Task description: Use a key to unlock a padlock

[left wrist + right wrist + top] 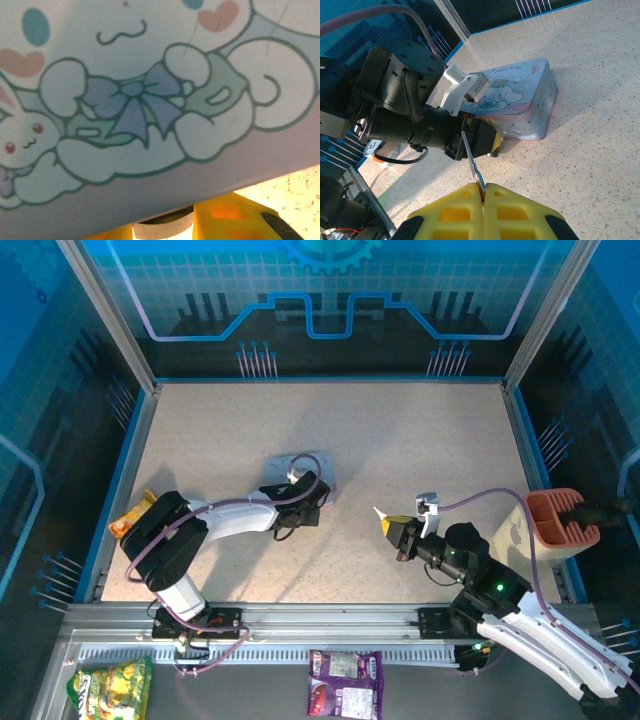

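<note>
Over toward the middle of the tabletop [420,440] in the overhead shot, the left tool [298,498] is shoved right up against a pale blue tin [312,462], and honestly I can't tell from up here whether it's wide or closed. Off to the right, well apart from the tin, the right tool [390,523] has its yellow tips pointing back that way. Left wrist cam looks at the tin's cartoon print from really close up, bunny and blue bow and all. Yellow fingers [225,220] poke in along the bottom edge, and there's a small dark-and-pale bit between them that's too blurry to name, so no read on that tool's opening there either. Right wrist cam is the good one: the two yellow pads are squeezed together with the key [471,156] pinched between the tips. Its thin blade sticks up and away toward the left arm's dark front end, and I can't tell if they touch. The tin lies on the tabletop just behind that.
</note>
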{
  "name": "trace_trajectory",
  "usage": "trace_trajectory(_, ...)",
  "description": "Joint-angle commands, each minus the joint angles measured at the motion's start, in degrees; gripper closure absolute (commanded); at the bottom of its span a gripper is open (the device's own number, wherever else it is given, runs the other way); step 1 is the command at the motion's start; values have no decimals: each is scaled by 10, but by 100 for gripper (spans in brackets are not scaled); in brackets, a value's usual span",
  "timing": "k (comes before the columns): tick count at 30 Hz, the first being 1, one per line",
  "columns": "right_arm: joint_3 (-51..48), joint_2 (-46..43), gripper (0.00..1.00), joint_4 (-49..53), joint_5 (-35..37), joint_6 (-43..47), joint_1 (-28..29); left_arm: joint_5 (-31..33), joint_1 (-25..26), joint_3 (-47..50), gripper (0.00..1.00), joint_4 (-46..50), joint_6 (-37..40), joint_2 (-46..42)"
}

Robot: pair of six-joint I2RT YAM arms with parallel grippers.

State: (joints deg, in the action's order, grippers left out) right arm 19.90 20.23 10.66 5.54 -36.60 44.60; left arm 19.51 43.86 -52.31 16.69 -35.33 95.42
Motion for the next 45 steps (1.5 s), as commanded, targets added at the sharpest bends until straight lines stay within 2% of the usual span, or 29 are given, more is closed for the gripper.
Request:
trace_trajectory(1, 4, 1, 100, -25, -9, -9, 0, -24, 8, 12, 69, 14, -20, -17)
trace_trajectory(3, 4, 2, 100, -27, -14, -11, 0, -30, 10, 18, 58, 8, -17, -30)
trace_trajectory(7, 7, 11, 100, -26, -18, -15, 1, -55, 11, 53, 48, -28, -5, -75)
trace_trajectory(11, 9, 13, 100, -27, -27, -26, 2, -72, 10, 140, 38, -120, 9, -168)
trace_trajectory(15, 0, 11, 100, -32, -28, -37, 5, -111, -1, 233, 33, -246, 43, -236)
trace_trajectory(20, -2, 12, 100, -39, -32, -50, 10, -156, -47, 338, 33, -427, 25, -249)
trace_trajectory(25, 5, 11, 100, -31, -26, -54, 21, -169, -61, 365, 35, -536, 16, -195)
trace_trajectory(32, 4, 9, 100, -34, -12, -63, 42, -161, -69, 350, 44, -606, -1, -95)
trace_trajectory(38, 9, 5, 100, -22, 5, -61, 58, -165, -85, 337, 48, -658, -26, -23)
trace_trajectory(45, 8, 6, 100, -20, 15, -61, 66, -183, -86, 304, 52, -658, -37, 20)
